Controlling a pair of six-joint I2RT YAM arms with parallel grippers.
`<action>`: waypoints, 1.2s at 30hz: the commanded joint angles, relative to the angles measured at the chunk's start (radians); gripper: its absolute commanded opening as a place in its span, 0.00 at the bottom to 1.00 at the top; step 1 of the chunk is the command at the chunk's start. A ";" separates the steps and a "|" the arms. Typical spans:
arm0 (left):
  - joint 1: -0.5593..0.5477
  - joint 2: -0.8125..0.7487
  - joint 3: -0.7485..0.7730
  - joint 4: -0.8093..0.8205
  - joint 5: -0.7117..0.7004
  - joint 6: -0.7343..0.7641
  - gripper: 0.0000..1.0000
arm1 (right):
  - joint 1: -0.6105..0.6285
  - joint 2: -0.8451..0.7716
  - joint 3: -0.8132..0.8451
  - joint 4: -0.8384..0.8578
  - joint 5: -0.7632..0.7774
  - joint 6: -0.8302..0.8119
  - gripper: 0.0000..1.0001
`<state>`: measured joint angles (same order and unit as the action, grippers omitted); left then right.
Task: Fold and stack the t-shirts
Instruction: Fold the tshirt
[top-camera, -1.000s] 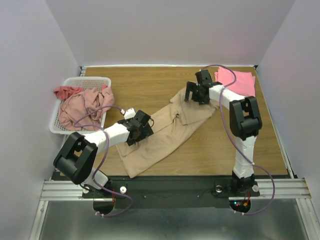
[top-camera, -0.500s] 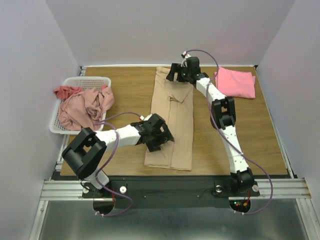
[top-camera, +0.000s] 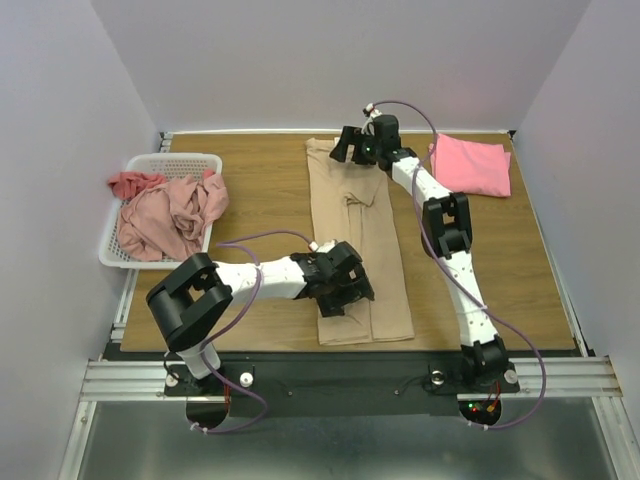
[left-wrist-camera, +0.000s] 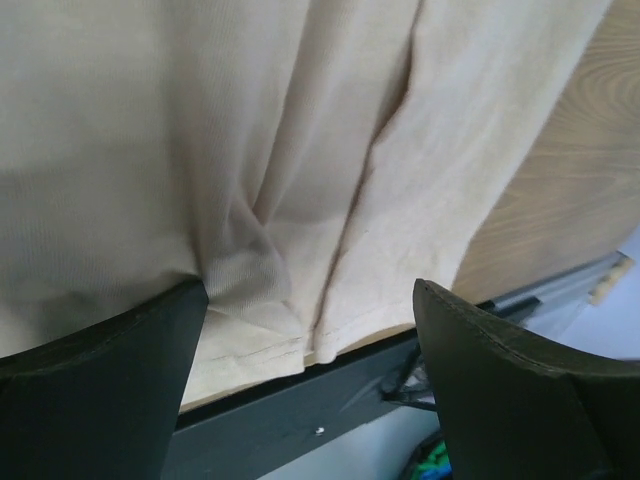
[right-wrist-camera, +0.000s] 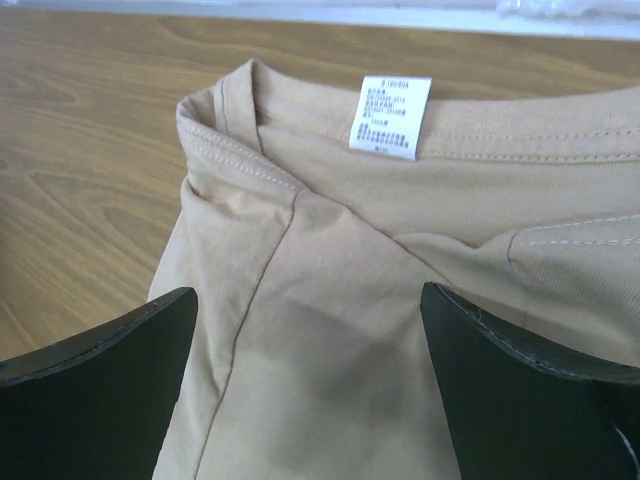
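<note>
The tan shirt is soft, light and floppy. I would pinch its hem at 6 o'clock. My left gripper and right gripper both gape, holding nothing.

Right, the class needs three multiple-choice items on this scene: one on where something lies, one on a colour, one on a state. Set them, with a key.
1. Where on the table is the pink shirt?
A near left corner
B far right corner
C centre

2. What colour is the middle shirt?
A white
B blue
C tan

3. How do the left gripper and right gripper stand?
A both open
B both shut
C only the left open

Key:
1 B, it lies folded by the far right edge.
2 C, the long strip of cloth is tan in every view.
3 A, each wrist view shows the jaws wide apart over the cloth.
</note>
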<state>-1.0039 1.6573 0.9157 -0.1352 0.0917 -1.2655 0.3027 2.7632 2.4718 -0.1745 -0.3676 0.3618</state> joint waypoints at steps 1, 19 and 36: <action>-0.027 -0.037 0.093 -0.288 -0.170 0.043 0.98 | 0.013 -0.179 -0.088 -0.094 0.025 -0.024 1.00; -0.078 -0.421 -0.167 -0.431 -0.310 0.008 0.98 | 0.018 -1.449 -1.550 -0.184 0.223 0.187 1.00; -0.157 -0.343 -0.379 -0.055 -0.098 0.057 0.63 | 0.032 -1.866 -2.061 -0.381 -0.148 0.287 0.95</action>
<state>-1.1515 1.2877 0.5743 -0.2050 -0.0231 -1.2137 0.3229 0.8879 0.4213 -0.5419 -0.4416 0.6445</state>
